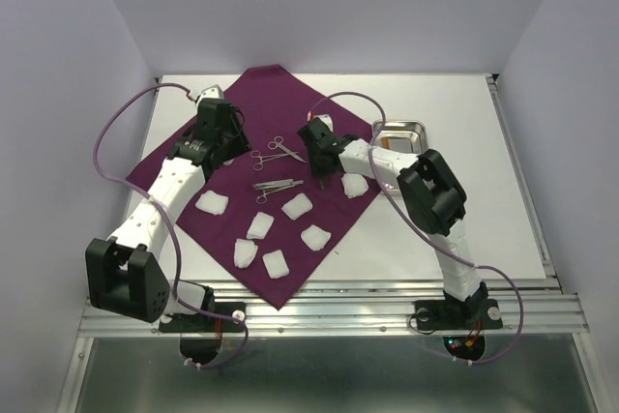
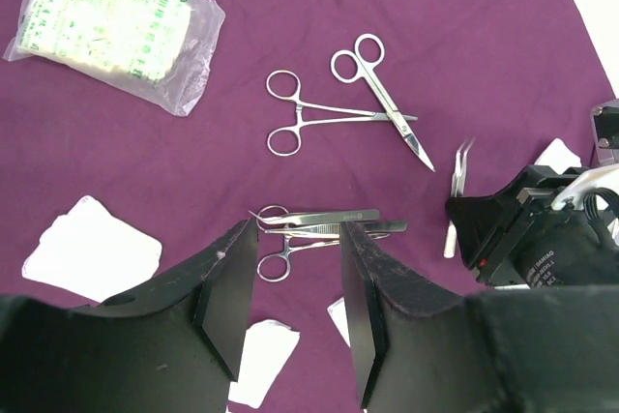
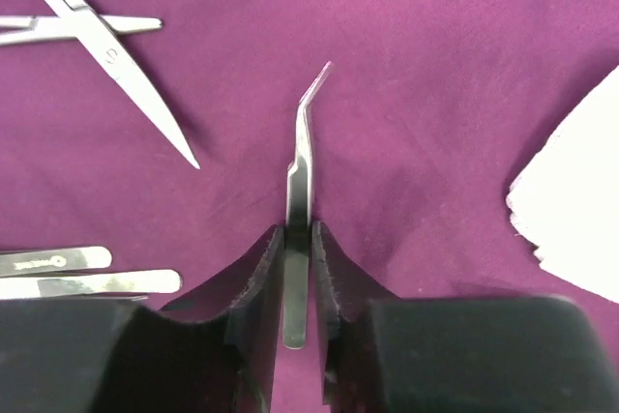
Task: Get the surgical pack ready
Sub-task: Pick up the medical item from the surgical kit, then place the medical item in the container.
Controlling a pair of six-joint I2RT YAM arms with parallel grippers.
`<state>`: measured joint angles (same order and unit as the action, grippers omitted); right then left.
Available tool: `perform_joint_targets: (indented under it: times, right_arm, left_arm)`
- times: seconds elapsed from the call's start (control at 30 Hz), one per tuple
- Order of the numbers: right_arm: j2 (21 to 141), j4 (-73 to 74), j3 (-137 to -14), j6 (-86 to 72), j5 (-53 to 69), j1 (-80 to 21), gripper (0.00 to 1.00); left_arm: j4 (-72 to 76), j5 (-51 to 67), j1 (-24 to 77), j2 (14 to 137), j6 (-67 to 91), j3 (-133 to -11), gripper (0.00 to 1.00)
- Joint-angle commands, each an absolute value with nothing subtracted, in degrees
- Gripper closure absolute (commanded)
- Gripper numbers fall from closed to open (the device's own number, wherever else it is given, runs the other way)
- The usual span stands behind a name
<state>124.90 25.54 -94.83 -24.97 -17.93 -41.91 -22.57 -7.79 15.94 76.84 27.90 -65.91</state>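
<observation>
**Right claw clamps bent tweezers; left claw gapes over the cloth**

One cloth [image 1: 280, 94] lies spread flat on the table [image 1: 464, 200], a corner pointing away from the arms, and both claws are over it. Seven white pads [image 1: 297, 206] show from above: six on the near half of the cloth and one at its right edge beside the right arm. One tray [image 1: 401, 125] stands on the bare table to the right of the cloth, its near part hidden by that arm.

There are six steel tools. The right claw [image 3: 298, 239] is closed tight on one pair of bent tweezers [image 3: 302, 152], gripped by the shaft. The kinked tip sticks out ahead over the cloth; whether it touches the fabric cannot be told. The left claw [image 2: 298, 239] is wide open and holds nothing, hovering over the cloth. Ahead of it one pair of scissors [image 2: 387, 108] lies crossed with one pair of forceps [image 2: 300, 123]. Nearer, two straight tweezers [image 2: 334, 216] lie side by side, bunched with a third ringed tool [image 2: 274, 266]. That tool's working end is covered by the tweezers and a finger of the left claw, so its kind is unclear.

One sealed packet [image 2: 116, 21] with white-and-green contents shows in the left wrist view, its top corner cut off by the frame. I cannot make it out from above.
</observation>
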Motion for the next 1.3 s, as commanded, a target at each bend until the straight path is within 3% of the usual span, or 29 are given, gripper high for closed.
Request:
perform_joint_targets:
  times: [0.0, 0.1, 0.17, 0.57, 0.87, 1.27]
  right_arm:
    - [123.84, 25.31, -96.68, -25.66, -22.14, -42.63, 0.83]
    - [120.78, 25.23, -96.59, -24.53, -25.91, -42.63, 0.94]
    - [119.19, 25.31, -96.42, -23.65, -27.24, -42.63, 0.95]
    - [105.75, 22.85, -90.1, -17.85, -29.53, -36.31, 0.92]
    - [96.42, 17.32, -74.37, -12.93, -28.47, -22.77, 0.89]
    - [98.08, 12.83, -63.37, -8.7, -32.25, -15.91, 0.89]
  left_arm:
    - [-21.71, -8.26, 15.47, 73.74, 26.63, -64.95, 0.5]
    - [-21.62, -8.26, 15.47, 73.48, 26.63, -64.86, 0.5]
    - [-21.45, -8.26, 15.47, 73.56, 26.63, -64.86, 0.5]
    - [-21.01, -8.26, 15.38, 74.18, 26.37, -64.78, 0.5]
    - [-21.09, -8.96, 15.29, 74.53, 25.84, -65.39, 0.5]
    - [-21.27, -8.53, 15.29, 75.59, 26.19, -65.74, 0.5]
